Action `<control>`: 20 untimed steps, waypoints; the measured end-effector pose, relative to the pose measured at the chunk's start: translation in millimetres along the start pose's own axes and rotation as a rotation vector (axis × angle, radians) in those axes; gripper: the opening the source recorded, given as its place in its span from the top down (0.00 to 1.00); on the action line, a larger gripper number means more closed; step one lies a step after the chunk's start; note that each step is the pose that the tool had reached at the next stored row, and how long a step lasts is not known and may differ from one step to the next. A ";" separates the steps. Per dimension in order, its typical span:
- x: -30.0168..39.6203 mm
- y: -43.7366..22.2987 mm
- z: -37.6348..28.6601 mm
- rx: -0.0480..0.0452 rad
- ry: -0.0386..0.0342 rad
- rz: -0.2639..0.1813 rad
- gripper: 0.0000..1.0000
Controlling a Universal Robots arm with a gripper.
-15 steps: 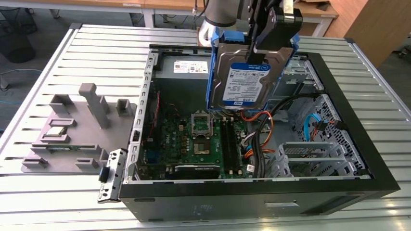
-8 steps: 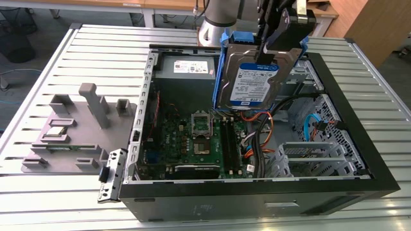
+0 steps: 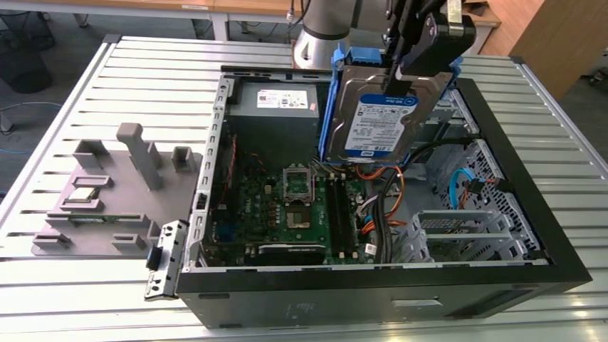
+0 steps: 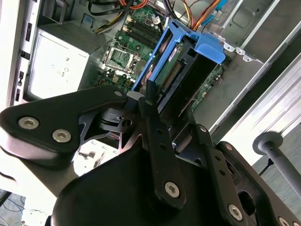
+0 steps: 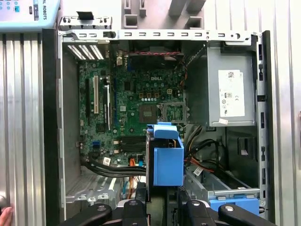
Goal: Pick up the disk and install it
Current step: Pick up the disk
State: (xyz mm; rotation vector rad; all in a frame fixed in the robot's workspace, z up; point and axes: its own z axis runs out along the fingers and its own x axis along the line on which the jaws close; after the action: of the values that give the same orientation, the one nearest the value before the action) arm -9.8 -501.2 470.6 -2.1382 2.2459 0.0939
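The disk (image 3: 380,122), a silver drive with a blue-and-white label and a blue bracket along its edges, hangs tilted above the open computer case (image 3: 380,274). My gripper (image 3: 411,71) is shut on its upper end, over the case's far right part. In the second wrist view the black fingers (image 4: 151,110) clamp the disk (image 4: 176,70) edge-on, and the motherboard lies below. In the first wrist view the disk's blue bracket (image 5: 168,160) sticks out from the gripper (image 5: 162,209) over the case's cables.
Inside the case are the motherboard (image 3: 285,206), a grey power-supply box (image 3: 275,114), orange and blue cables and a metal drive cage (image 3: 465,228). A lone blue bracket (image 5: 233,205) sits in the cage. A grey fixture (image 3: 105,192) holds parts at the exterior view's left. A hand (image 5: 4,217) rests at the table edge.
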 end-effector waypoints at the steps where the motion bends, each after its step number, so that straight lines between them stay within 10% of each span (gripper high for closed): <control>1: 0.9 -0.2 -0.1 -0.0001 0.0002 0.000 0.65; 20: 27.2 -1.4 -1.9 0.0000 0.0001 0.000 0.65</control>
State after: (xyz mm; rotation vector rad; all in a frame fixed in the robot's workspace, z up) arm -9.8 -528.5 470.6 -2.1384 2.2460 0.0938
